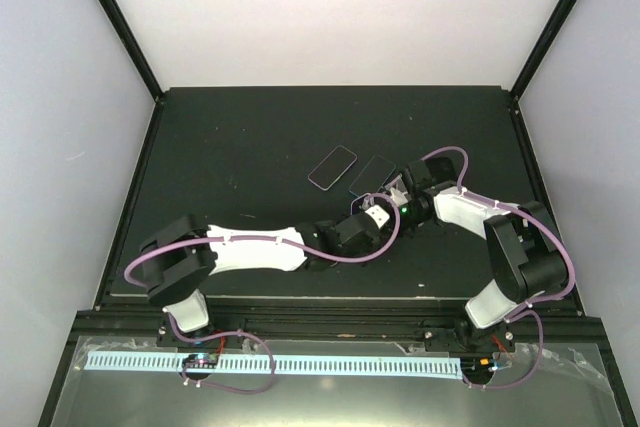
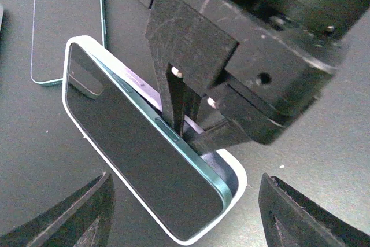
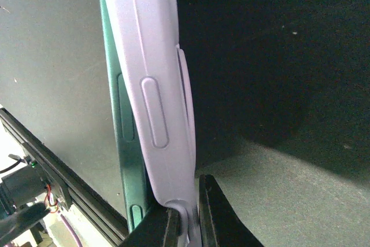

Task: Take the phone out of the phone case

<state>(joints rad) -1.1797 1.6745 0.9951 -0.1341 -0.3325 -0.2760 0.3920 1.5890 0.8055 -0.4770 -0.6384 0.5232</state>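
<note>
Left wrist view: phone point(image 2: 144, 154) tilts diagonally; right tool point(image 2: 184, 125) pinches case point(image 2: 237, 180), left tool point(image 2: 188, 215) apart.

Your counter point(image 1: 250, 137) is a dark matte sheet inside a black rail, with pale walls on its left, right and far sides. Two flat slabs lie on it near the middle, just beside each other and slanted alike. The left slab point(image 1: 332, 167) has a dark face and a pale pinkish rim. The right slab point(image 1: 372, 175) is darker, and your left wrist view shows its thin teal rim. You cannot tell whether the phone case point(image 2: 236, 173) touches the counter.
</note>
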